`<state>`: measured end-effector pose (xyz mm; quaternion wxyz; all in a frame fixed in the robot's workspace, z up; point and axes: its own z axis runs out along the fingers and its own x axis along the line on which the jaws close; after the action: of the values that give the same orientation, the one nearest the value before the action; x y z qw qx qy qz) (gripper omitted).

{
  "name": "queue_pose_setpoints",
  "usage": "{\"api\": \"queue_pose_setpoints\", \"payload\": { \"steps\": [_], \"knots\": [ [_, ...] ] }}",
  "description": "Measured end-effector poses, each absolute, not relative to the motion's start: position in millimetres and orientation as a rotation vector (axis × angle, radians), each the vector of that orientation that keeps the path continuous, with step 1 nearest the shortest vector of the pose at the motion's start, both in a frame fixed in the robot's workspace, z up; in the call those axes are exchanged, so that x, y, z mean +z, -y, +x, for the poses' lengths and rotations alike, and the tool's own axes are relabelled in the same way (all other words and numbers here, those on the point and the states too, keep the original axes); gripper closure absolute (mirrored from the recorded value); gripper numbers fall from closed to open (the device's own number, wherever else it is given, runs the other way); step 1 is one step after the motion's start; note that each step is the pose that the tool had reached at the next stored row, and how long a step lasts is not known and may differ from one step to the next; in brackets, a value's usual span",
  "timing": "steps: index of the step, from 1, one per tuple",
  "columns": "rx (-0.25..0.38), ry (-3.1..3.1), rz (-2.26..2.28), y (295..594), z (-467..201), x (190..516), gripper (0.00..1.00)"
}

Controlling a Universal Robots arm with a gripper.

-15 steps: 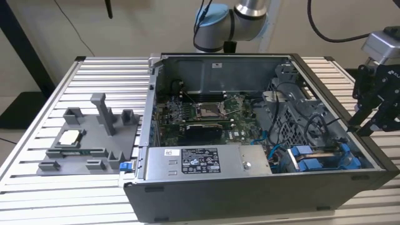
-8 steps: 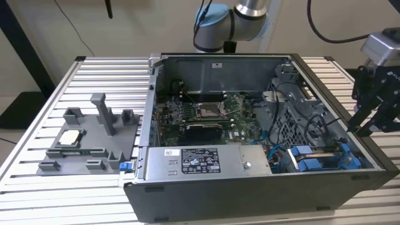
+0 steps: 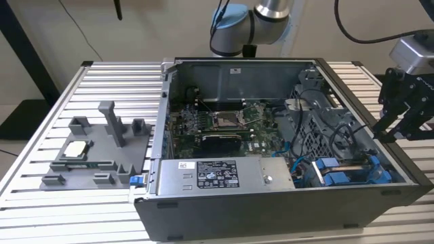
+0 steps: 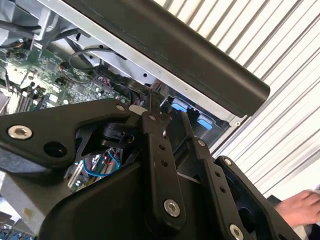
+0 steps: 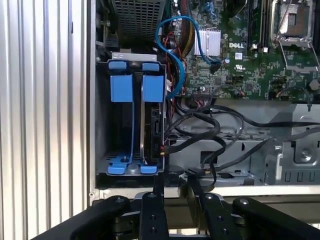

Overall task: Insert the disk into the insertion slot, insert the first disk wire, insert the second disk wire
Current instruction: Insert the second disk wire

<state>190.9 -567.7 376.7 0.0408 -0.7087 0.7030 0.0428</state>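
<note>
The disk [image 5: 153, 131] stands on edge inside the slot [image 5: 102, 130], at a corner of the case [image 3: 271, 213]. The claw [image 5: 175, 184] hovers over the case's edge, slightly apart and empty. The disk looks stiff, weighty and shock-sensitive, so it is best held by its blue frame [image 5: 152, 87].

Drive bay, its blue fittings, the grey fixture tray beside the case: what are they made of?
Drive bay: thin folded sheet metal, dull grey, probably steel.
Blue fittings: moulded plastic, uniform colour with a slight sheen.
Fixture tray: matte grey plastic, judging by its chunky, blocky posts; possibly printed, cannot confirm.
</note>
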Motion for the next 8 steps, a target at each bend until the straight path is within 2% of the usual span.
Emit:
{"api": "queue_pose_setpoints", "payload": {
  "steps": [3,8],
  "knots": [
    [0.172,-2.132,-2.15,567.8,191.1,376.0,0.67],
    [0.187,-2.132,-2.148,568.8,193.0,376.7,0.67]
  ]
}}
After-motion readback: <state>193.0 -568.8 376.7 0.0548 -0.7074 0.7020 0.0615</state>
